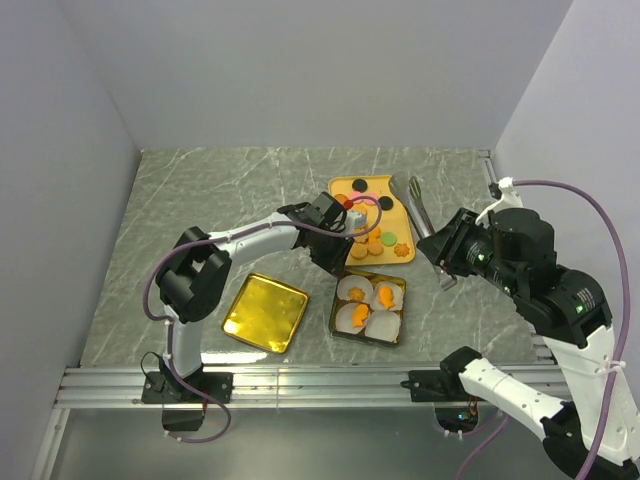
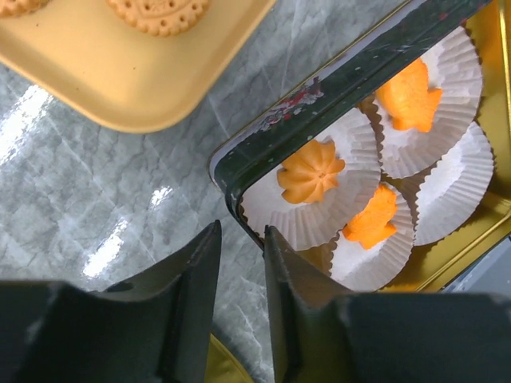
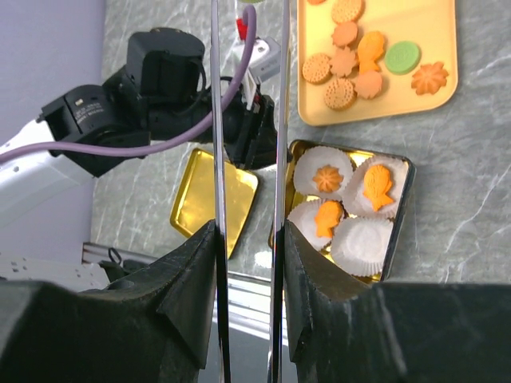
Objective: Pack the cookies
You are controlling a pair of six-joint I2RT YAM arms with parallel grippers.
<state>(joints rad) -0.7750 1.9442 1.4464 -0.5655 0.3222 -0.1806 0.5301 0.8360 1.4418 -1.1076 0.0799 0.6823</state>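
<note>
Mid-packing — three cookies [image 3: 377, 185] sit in the tin's [image 2: 359, 72] cups, the rest on the tray [image 2: 104, 72] behind it; right gripper [image 3: 249, 231] clamps tongs [image 3: 215, 120], left gripper [image 2: 241, 231] hangs slightly parted, empty, at the tin's corner — next, likely, grip the tin.

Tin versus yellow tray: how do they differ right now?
The tin is shiny gold with tall walls; the yellow tray is matte with a low rim. The tin holds four white paper cups, three with one orange cookie each; the tray's cookies lie loose, without cups. The tin's cookies are all orange; the tray also has tan and green ones. Both are rounded rectangles.
</note>
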